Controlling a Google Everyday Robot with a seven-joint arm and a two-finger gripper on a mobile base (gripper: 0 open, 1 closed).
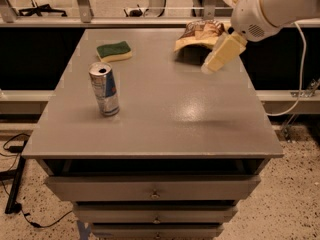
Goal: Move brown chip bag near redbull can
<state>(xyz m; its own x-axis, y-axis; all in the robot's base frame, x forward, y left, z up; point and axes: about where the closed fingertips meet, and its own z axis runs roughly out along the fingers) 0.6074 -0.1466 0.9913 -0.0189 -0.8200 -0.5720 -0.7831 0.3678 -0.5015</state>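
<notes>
Closeness sums up the far right corner of the flat grey tabletop (pixel 165 114). There the crinkled brown chip bag (pixel 200 34) with tan-yellow edges lies near the back edge, and the robot's cream-coloured gripper (pixel 220 56) hangs at the end of a bulky white arm (pixel 270 6) just in front of the bag's right end. From the gripper the bag lies slightly back and to the left. Its long axis runs roughly across the table, left to right, so its right end is the part nearest the gripper. Whether the gripper is open or closed cannot be told from this view, and it appears to hold nothing, with the bag resting on the surface. The slim silver-and-blue redbull can (pixel 105 89) with its pull-tab top stands upright well apart from the bag, toward the front left of the table. A flat green-and-yellow sponge (pixel 114 50) lies behind the can. The approach looks short, a small reach back and down onto the bag. The carry that follows would probably cross most of the table diagonally toward the can.
</notes>
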